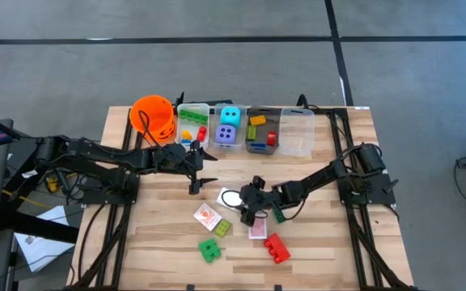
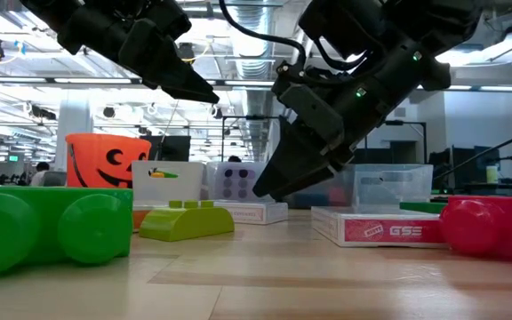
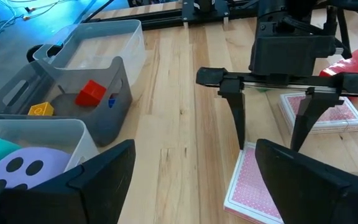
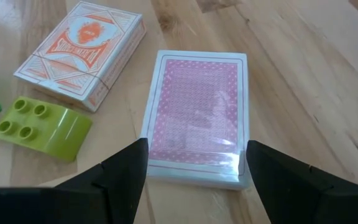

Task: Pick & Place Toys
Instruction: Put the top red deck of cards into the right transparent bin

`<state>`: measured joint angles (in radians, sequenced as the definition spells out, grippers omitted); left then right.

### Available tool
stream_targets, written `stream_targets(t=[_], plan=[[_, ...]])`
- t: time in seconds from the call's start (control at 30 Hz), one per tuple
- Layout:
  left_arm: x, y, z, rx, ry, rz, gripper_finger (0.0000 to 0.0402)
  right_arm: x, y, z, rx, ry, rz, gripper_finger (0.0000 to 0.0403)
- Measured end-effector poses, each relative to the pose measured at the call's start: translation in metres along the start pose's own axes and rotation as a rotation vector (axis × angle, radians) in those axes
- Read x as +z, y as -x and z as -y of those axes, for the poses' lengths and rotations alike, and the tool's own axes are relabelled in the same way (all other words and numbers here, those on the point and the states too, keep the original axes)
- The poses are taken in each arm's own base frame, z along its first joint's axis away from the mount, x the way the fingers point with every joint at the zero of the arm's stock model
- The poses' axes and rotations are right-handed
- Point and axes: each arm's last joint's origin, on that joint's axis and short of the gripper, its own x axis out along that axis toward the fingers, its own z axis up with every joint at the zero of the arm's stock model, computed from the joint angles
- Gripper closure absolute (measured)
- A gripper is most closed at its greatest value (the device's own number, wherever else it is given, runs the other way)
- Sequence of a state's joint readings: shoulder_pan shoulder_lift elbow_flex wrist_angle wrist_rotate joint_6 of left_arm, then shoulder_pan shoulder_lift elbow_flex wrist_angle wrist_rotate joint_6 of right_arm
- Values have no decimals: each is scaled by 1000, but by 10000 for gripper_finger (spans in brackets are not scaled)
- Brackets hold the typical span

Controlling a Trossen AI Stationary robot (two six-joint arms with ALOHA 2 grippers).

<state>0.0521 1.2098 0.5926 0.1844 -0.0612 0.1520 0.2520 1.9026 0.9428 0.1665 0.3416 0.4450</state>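
- Right tool (image 4: pixel 194 168) sits mid-tabletop (image 1: pixel 330 242), jaws spread, nothing held. The pink-backed card deck (image 4: pixel 196 124) lies flat directly under and ahead of it, at its 12 o'clock in the right wrist view.
- Key relation: the deck's long axis runs straight away from the tool, so the two fingers (image 4: pixel 123 171) straddle its short width, one off each long edge. Neither finger looks to be touching it yet. My read: a straight drop and close would take it, no wrist roll needed.
- Left tool (image 1: pixel 203 168) hangs above the tabletop at about 10 o'clock from the deck, near the bins (image 1: pixel 285 129), jaws wide apart, empty. The right arm is clearly nearer, so this pick is its job.
- Neighbours: an orange boxed deck (image 4: pixel 82 53) and a lime brick (image 4: pixel 42 127) lie near the pink deck, clear of it. A green brick (image 1: pixel 209 250) and a red brick (image 1: pixel 277 248) lie at roughly 6 o'clock on the tabletop.
- Risk, as a guess: the wrapped deck is thin and slick, so the fingers must get low enough to catch its edges.
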Motion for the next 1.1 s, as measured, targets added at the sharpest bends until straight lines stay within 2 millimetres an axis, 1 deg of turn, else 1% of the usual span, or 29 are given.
stream_targets(t=[0.93,1.1], plan=[[0,0,0,-5,0,1,81,0,0,0,0,-16,-1,137],[0,0,0,-5,0,1,80,-2,0,1,-11,-10,-23,137]])
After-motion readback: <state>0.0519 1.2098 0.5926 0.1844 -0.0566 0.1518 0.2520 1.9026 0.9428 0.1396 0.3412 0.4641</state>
